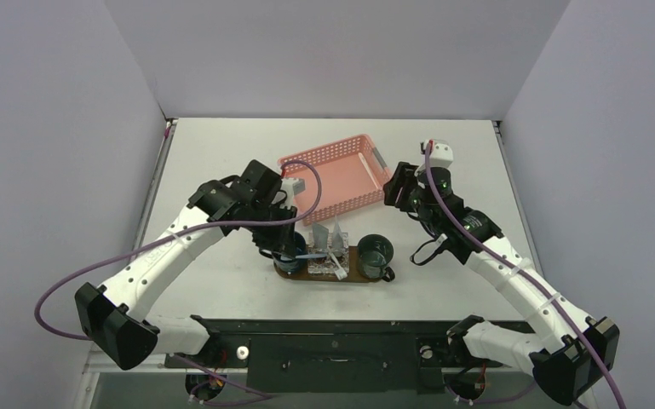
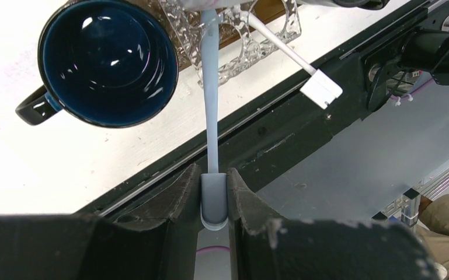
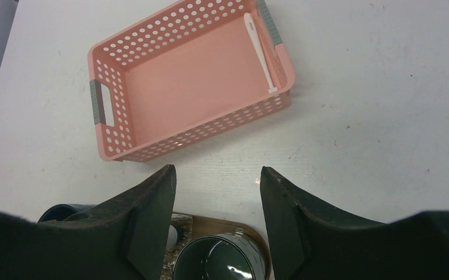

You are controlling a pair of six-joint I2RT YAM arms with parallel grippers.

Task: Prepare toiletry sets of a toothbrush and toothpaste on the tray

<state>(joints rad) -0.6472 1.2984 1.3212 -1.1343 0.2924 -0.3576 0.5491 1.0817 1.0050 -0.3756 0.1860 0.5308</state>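
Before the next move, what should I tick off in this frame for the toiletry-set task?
1. Left end effector shut on the light blue toothbrush: ok.
2. That toothbrush's far end seated in the clear holder: cannot tell, the frame edge cuts it off.
3. Right end effector open and empty: ok.
4. Pink basket emptied: not ok, a white toothbrush lies inside.
5. Toothpaste on the tray: cannot tell, none recognisable.

The blue toothbrush (image 2: 211, 116) runs off the top edge.
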